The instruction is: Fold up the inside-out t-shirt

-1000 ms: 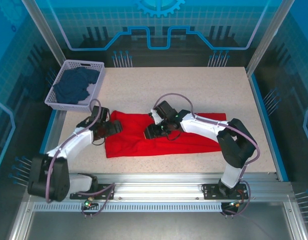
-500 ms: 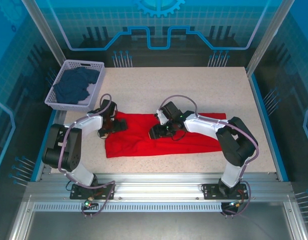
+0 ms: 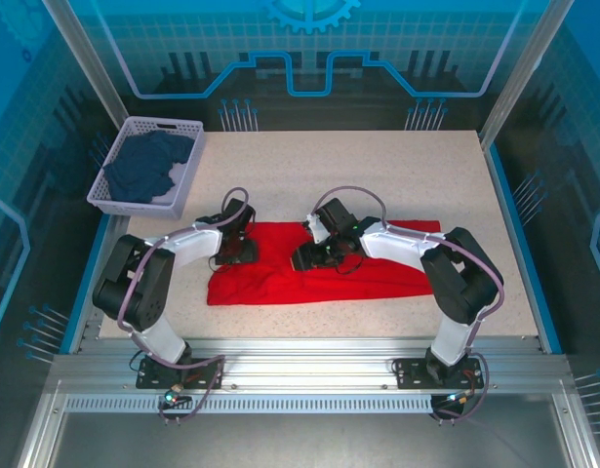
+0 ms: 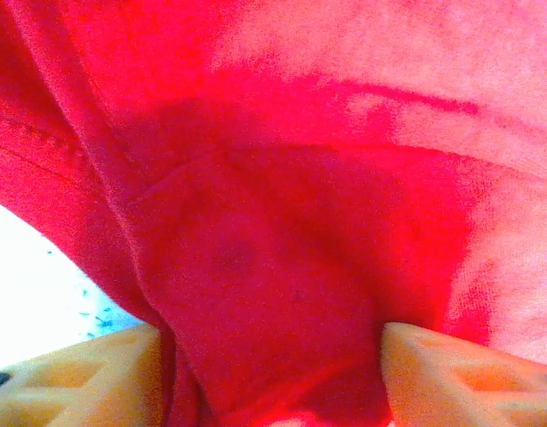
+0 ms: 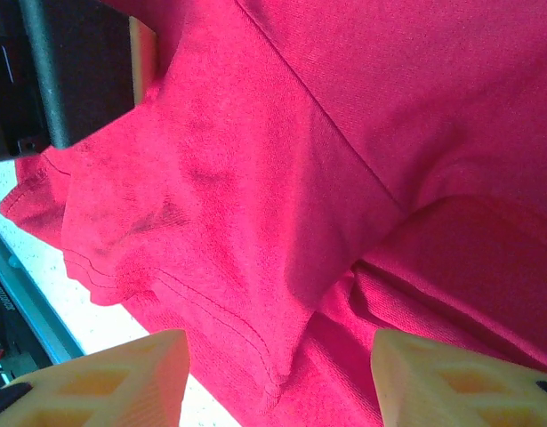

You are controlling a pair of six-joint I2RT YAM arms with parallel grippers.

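Red t-shirt (image 3: 378, 278) lies beneath left claw (image 4: 269, 378) and right claw (image 5: 277, 374), both spread apart.

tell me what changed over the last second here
The left pincer slid right across the left end of the red t-shirt, and the shirt's upper left corner drew in to the right with it. The right pincer edged slightly right on the cloth. Both pincers are open over the shirt. The basket with the navy garment stayed put.
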